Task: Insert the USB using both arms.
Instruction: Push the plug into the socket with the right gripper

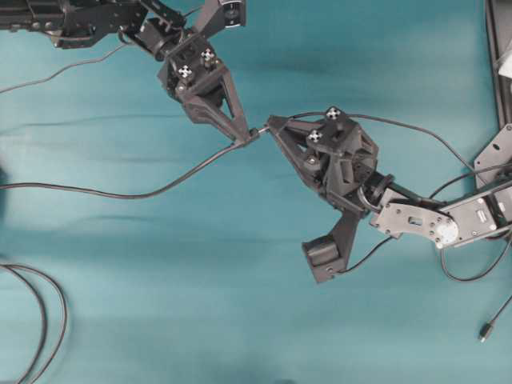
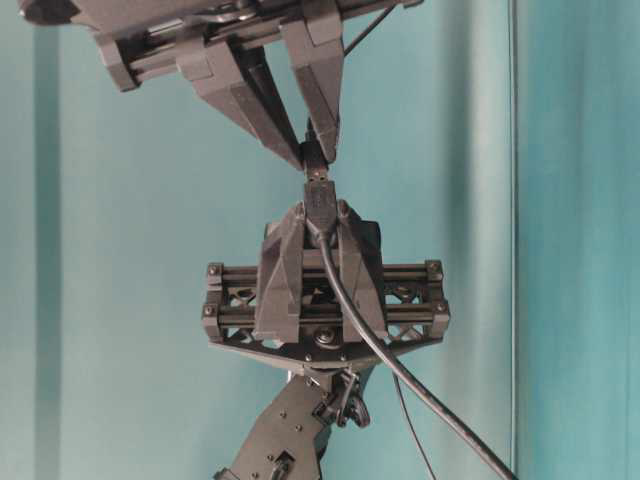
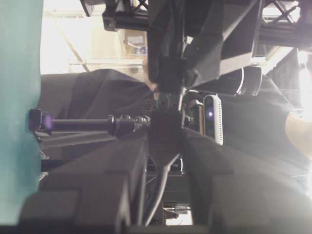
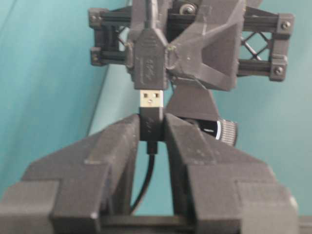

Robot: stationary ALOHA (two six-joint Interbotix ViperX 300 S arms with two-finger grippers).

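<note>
The USB plug [image 4: 151,99], silvery with a short dark collar, is pinched by that collar in my right gripper [image 4: 151,122], which is shut on it. Its cable hangs down between the fingers. The plug's tip sits at the mouth of a dark rounded socket [image 4: 146,63], and most of its metal shows. My left gripper [image 3: 165,127] is shut on that socket. In the overhead view the left gripper [image 1: 244,138] and the right gripper [image 1: 270,125] meet tip to tip above the middle of the teal table. The table-level view shows the plug [image 2: 318,176] in line with the socket [image 2: 320,205].
The socket's cable [image 1: 120,192] trails left across the table. A doubled looped black cable [image 1: 40,320] lies at the lower left. Another loose cable end [image 1: 484,330] lies at the lower right. The right arm's base bracket [image 1: 496,156] stands at the right edge.
</note>
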